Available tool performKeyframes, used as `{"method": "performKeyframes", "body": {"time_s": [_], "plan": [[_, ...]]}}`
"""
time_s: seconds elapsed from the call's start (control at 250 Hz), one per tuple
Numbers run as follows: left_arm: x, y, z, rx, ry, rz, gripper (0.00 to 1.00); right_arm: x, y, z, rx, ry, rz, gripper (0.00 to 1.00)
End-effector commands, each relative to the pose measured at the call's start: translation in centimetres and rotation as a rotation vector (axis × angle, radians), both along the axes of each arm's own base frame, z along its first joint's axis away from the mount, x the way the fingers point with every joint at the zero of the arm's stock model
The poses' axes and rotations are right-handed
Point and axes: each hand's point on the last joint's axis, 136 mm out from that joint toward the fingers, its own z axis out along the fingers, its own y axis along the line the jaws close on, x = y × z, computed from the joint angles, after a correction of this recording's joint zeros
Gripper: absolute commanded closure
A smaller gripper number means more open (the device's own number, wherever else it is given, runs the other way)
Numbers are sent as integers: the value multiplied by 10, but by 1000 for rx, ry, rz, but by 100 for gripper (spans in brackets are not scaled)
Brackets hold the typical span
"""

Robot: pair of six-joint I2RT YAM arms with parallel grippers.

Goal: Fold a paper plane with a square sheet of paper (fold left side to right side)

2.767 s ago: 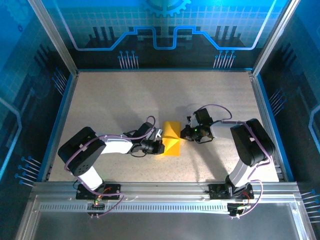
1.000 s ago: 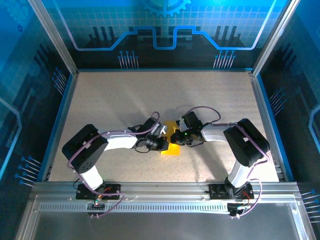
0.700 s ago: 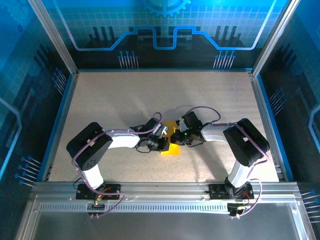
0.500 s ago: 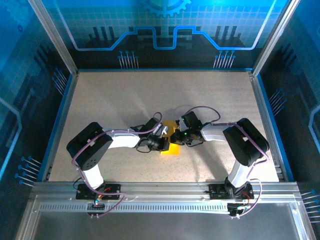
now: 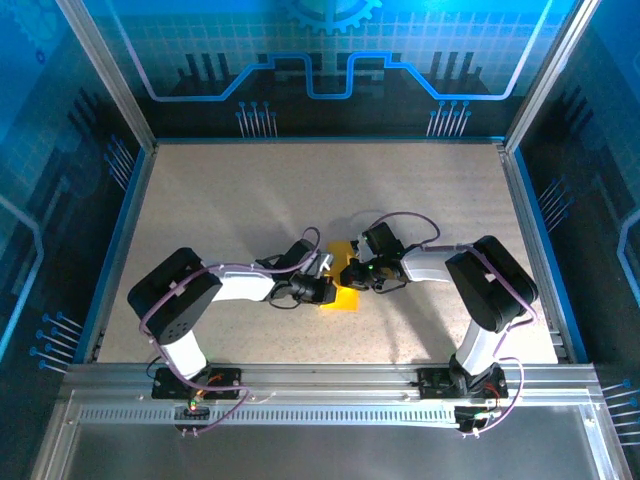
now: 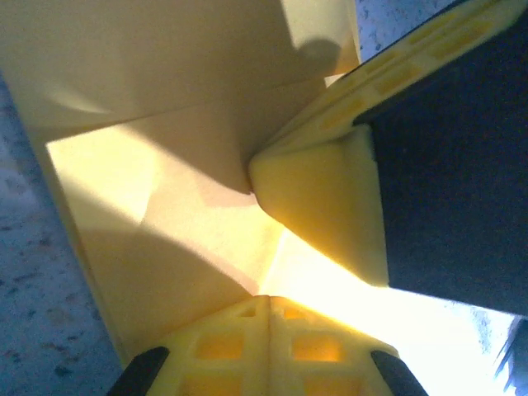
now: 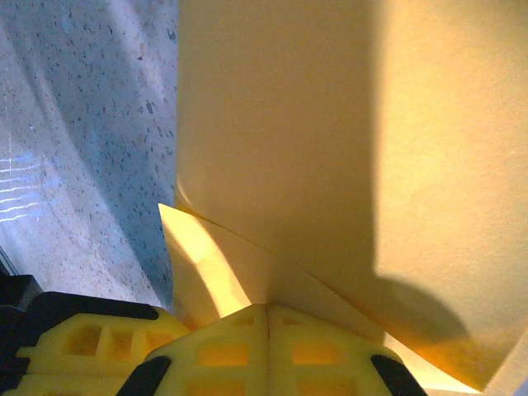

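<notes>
Right now both arms meet at the middle of the pale speckled worktop (image 5: pixel 250 200), bent low over the thin yellow-orange sheet of paper (image 5: pixel 347 298). The paper lies flat there, already folded into a smaller creased shape. The left gripper (image 5: pixel 324 288) has its fingers pinched together, with nothing between them that I can make out, and its tip is down on the paper's left part. The right gripper (image 5: pixel 353 275) is likewise closed, its tip on the paper just beside the other.

From the left wrist, layered flaps and a slanting crease show around the tips. I'd judge this a creasing step, with closed tips pressing a fold flat and the plane far from finished. The next move likely calls for one tip to slide along the fold line under steady downward pressure while the other pins the sheet, since thin paper skids or tears easily.
</notes>
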Motion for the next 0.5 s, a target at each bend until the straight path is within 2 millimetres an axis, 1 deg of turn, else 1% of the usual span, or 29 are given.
{"method": "performKeyframes", "body": {"time_s": [0.0,0.28,0.416,0.495], "plan": [[-24,21,-18,69,73,4,100,-11,-27,-30,-122,77,-30,100],[-41,37,-20,70,73,6,100,-6,-26,-25,-120,71,-30,100],[-45,42,-20,63,70,20,100,-3,-21,-15,-89,53,-21,100],[-43,41,-14,51,56,28,98,0,-14,-4,-46,32,-16,100]]}}
